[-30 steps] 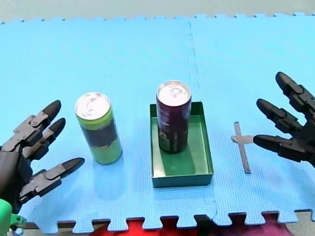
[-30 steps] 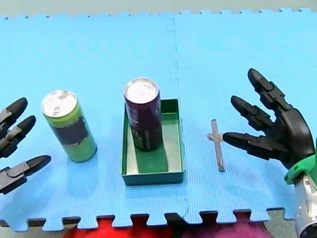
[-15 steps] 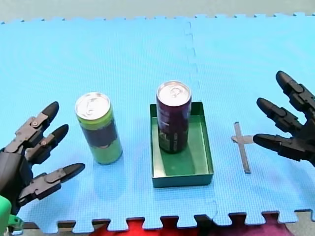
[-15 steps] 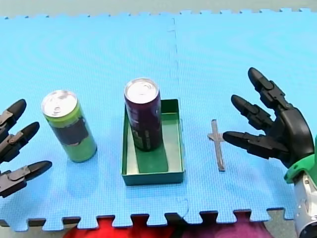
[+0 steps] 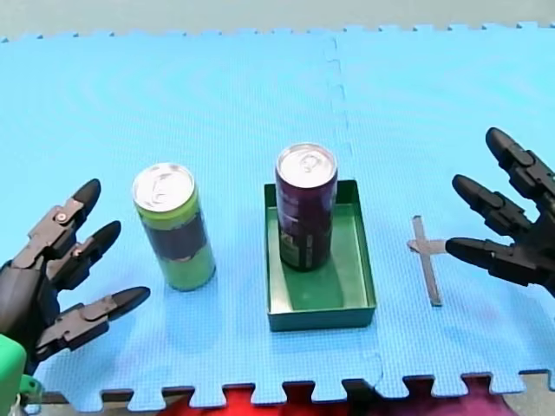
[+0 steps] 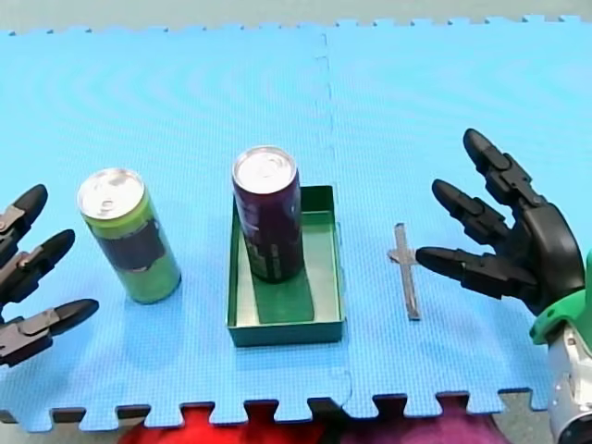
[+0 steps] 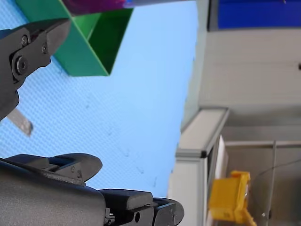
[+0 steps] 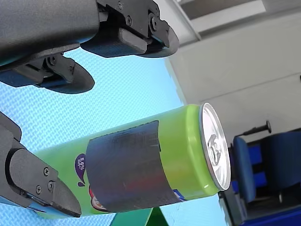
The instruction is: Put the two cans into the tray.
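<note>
- Since a second ago my left robot hand [image 5: 43,273] has sunk slightly toward the near edge of the foam mat [image 5: 217,104]; my right robot hand [image 6: 504,250] has hardly shifted.
- Left robot hand: wide, empty, near the green can [image 5: 178,234], not touching it.
- Right robot hand: wide, empty, by a grey strip [image 5: 427,260].
- Purple can [image 5: 305,217] stands upright in the tray [image 5: 321,316]; the green can stands on the mat, left of it.
- I judge the green can is next: close my left robot hand round it, lift it over the tray wall, and set it in the free near part.

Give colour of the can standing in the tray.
Dark purple can, silver top; best in first head view.
</note>
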